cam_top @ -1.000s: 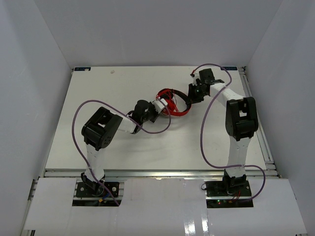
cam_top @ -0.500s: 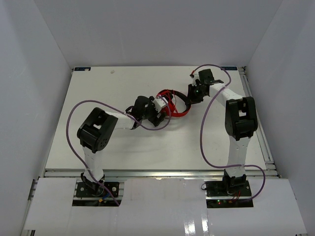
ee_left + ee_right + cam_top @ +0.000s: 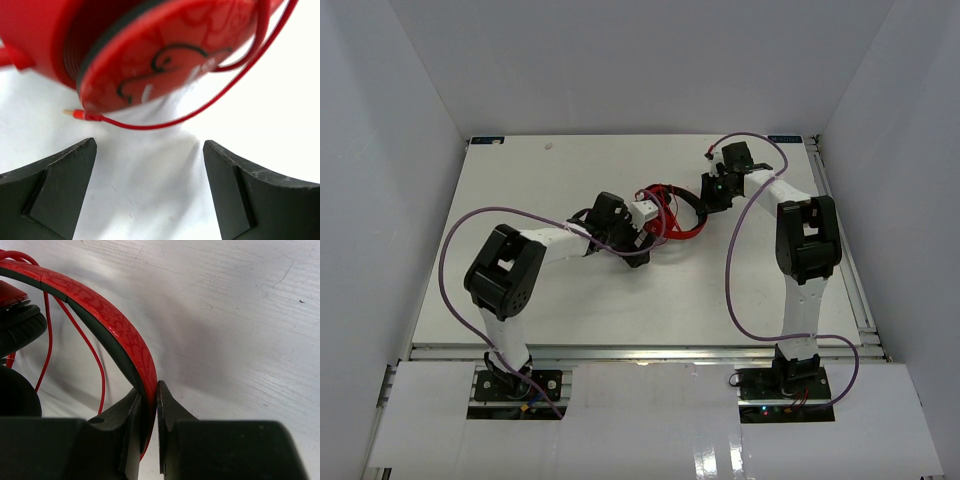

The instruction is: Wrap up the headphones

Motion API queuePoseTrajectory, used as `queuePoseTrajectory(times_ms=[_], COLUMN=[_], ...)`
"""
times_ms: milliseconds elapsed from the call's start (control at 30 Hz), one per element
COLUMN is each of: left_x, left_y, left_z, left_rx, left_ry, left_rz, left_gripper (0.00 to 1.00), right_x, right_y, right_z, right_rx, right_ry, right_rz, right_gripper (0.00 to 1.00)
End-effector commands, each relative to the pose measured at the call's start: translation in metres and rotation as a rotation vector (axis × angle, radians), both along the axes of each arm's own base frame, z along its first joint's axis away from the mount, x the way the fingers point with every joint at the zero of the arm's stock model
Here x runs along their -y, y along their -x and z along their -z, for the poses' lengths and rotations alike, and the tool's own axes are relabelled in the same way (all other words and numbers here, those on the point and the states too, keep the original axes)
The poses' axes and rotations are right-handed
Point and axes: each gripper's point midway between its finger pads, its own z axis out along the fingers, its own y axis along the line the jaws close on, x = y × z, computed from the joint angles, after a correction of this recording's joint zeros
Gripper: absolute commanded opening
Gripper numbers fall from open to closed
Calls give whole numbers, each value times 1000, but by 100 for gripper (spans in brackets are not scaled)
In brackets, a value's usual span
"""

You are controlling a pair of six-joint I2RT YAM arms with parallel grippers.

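No word, brand or number can be read in any view. The nearest thing to a sign is on the headphones (image 3: pixel 165 55). In the left wrist view, black curling lines and a short white streak lie on the round red face of an ear cup (image 3: pixel 200 30) — possibly a drawn figure or logo, but too blurred and cropped to show any letters. The headband (image 3: pixel 112 327) carries a faint swirling pattern in the right wrist view — ornament, not writing. From above, small blue marks (image 3: pixel 486 141) at the far corners of the surface (image 3: pixel 520 180) are too small to read.
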Motion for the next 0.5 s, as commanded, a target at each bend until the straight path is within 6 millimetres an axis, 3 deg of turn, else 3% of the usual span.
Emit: queuePoseTrajectory(times_ms=[0, 267, 467], left_x=[-11, -25, -56], left_y=[37, 53, 62], left_z=[-9, -71, -125], left_rx=[-176, -164, -114], left_ry=[-6, 73, 136], left_rz=[-54, -181, -370], left_gripper=[98, 98, 98], right_x=[-9, 1, -9], right_y=[-20, -13, 2], right_z=[-30, -32, -37], right_rx=[106, 168, 190], right_ry=[-31, 56, 51], right_rz=[-28, -56, -81], right_gripper=[8, 8, 8])
